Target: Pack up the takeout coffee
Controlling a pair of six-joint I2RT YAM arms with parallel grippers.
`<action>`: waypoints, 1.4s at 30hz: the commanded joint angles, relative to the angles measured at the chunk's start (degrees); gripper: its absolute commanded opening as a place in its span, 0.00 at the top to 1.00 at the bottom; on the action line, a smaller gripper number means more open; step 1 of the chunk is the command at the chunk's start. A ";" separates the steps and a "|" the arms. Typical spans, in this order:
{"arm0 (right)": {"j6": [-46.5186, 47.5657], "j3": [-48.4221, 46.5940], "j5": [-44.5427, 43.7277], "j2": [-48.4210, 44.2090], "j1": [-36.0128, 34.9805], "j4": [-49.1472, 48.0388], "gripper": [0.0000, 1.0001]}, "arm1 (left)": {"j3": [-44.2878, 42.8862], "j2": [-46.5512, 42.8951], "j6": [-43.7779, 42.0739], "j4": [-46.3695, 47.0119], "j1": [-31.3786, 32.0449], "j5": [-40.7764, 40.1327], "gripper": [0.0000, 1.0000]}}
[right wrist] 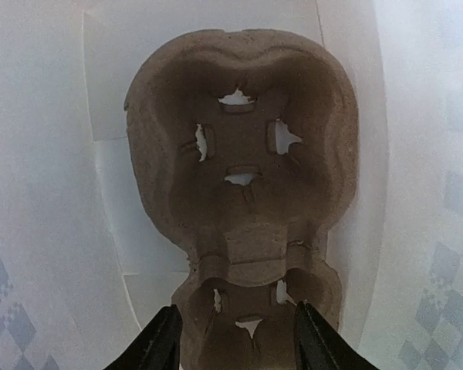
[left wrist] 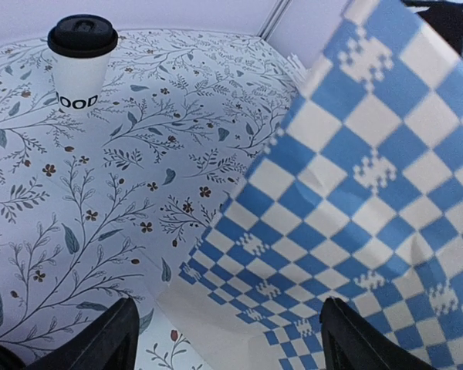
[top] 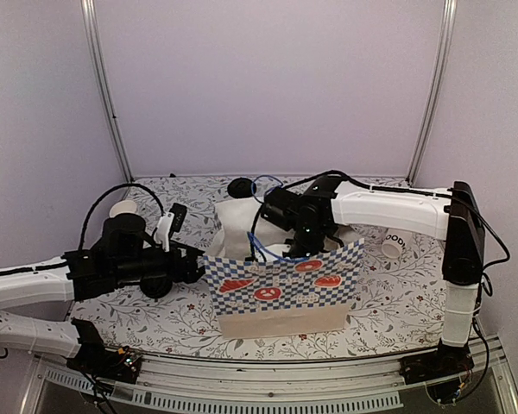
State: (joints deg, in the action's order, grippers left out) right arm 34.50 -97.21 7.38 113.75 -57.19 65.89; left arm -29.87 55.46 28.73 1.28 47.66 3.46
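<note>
The takeout coffee (top: 239, 187), a white cup with a black lid, stands upright at the back of the table behind the checkered paper bag (top: 285, 289); it also shows at the top left of the left wrist view (left wrist: 82, 62). My right gripper (top: 298, 241) reaches down inside the bag. Its jaws (right wrist: 238, 343) stand apart on either side of the near end of a brown pulp cup carrier (right wrist: 239, 154) lying inside the bag. My left gripper (left wrist: 231, 347) is wide open by the bag's upper left corner, gripping nothing.
A plain white cup (top: 123, 210) stands behind my left arm. A lettered white cup (top: 394, 245) stands upright right of the bag. The bag's back wall shows white inside. The floral tablecloth (top: 388, 302) covers the table.
</note>
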 commanded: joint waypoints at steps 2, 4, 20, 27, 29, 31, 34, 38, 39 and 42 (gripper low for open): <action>-0.11 0.48 -0.82 0.09 -1.08 0.20 0.45 | 1.08 -0.98 -0.53 -1.10 -0.97 -0.59 0.16; 0.10 0.24 -1.09 -0.76 -1.32 0.48 0.44 | 0.85 -0.89 -0.69 -1.06 -1.15 -0.48 0.16; 3.05 -4.76 -1.97 -9.02 -7.67 5.24 0.40 | -7.89 0.32 -5.51 -7.33 -2.66 -3.20 0.16; 3.78 -8.61 -4.08 -11.47 -8.03 6.61 0.40 | -16.31 0.75 -11.04 -15.37 -7.45 -7.46 0.14; 4.80 -10.28 -4.17 -12.16 -8.03 7.04 0.40 | -18.41 1.77 -11.87 -16.15 -10.66 -6.83 0.13; 5.98 -11.40 -4.15 -12.92 -8.03 6.97 0.40 | -20.27 3.52 -12.59 -15.52 -13.69 -5.35 0.12; 6.32 -11.52 -4.95 -13.78 -8.03 6.41 0.40 | -23.58 7.77 -13.77 -14.55 -16.45 -3.91 0.11; 6.27 -13.40 -4.26 -13.55 -8.03 7.87 0.39 | -26.94 13.95 -13.04 -12.92 -19.27 1.00 0.07; 6.48 -14.67 -3.77 -13.56 -8.03 8.51 0.39 | -27.75 15.56 -12.48 -12.38 -19.75 1.10 0.04; 8.15 -19.40 -2.62 -14.11 -8.03 9.51 0.37 | -30.12 21.79 -11.75 -10.24 -21.38 1.10 0.00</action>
State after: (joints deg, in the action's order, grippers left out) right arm 40.58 -110.74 3.46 101.34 -65.21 73.69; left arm -56.99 71.53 16.60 -11.44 28.47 2.39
